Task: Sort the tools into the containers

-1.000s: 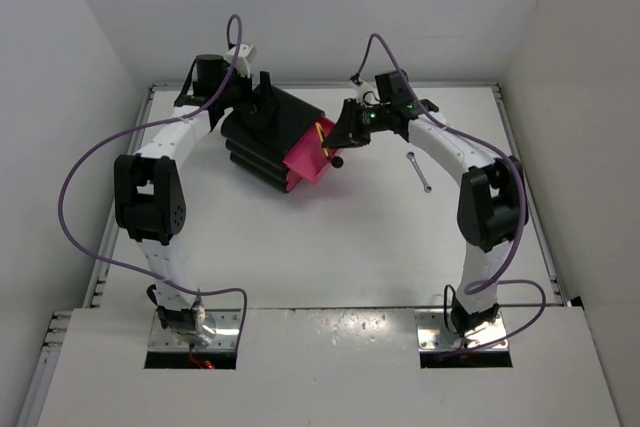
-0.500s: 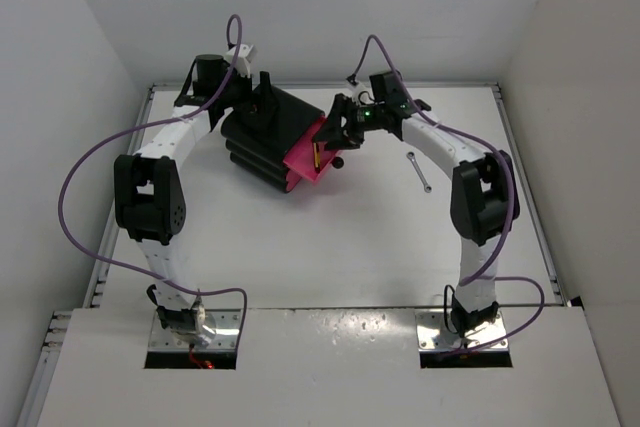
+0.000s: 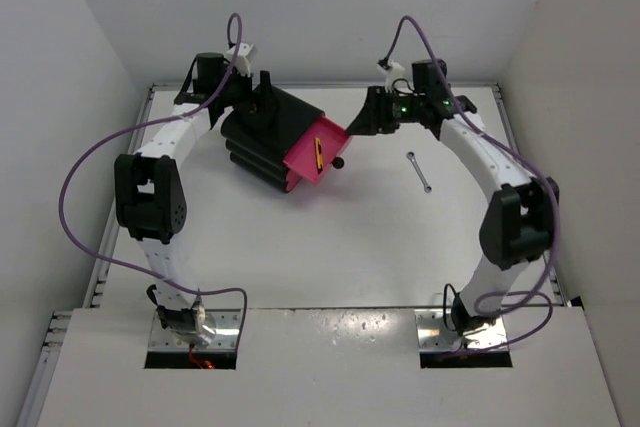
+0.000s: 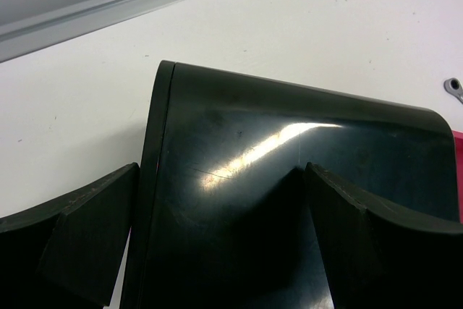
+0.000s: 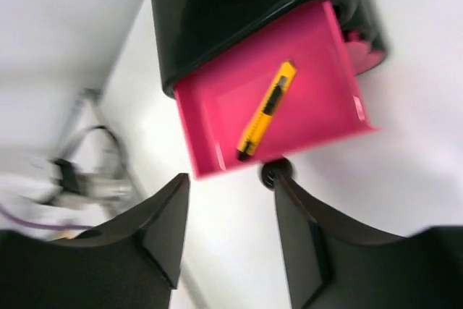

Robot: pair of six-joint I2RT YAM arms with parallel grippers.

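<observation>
The black cabinet [image 3: 262, 137] lies tilted at the back left, its top pink drawer [image 3: 303, 161] pulled open. A yellow-handled tool [image 3: 318, 152] lies in this drawer; the right wrist view shows the tool [image 5: 266, 110] in the drawer [image 5: 318, 99], above the black knob [image 5: 278, 171]. My right gripper [image 3: 366, 119] is open and empty, just right of the drawer. My left gripper [image 3: 266, 97] is open, its fingers [image 4: 87, 236] straddling the cabinet's top back edge [image 4: 275, 164]. A thin silver wrench [image 3: 419, 171] lies on the table to the right. Scissors and screwdriver are out of view.
White walls enclose the table on three sides, with a metal rail [image 3: 150, 107] along its edges. The wrench's head [image 4: 453, 86] shows at the right edge of the left wrist view. Purple cables loop above both arms.
My right gripper has pulled back from over the drawer, up and to the right, leaving the yellow-handled tool lying in it. The left arm and the cabinet have not moved.
</observation>
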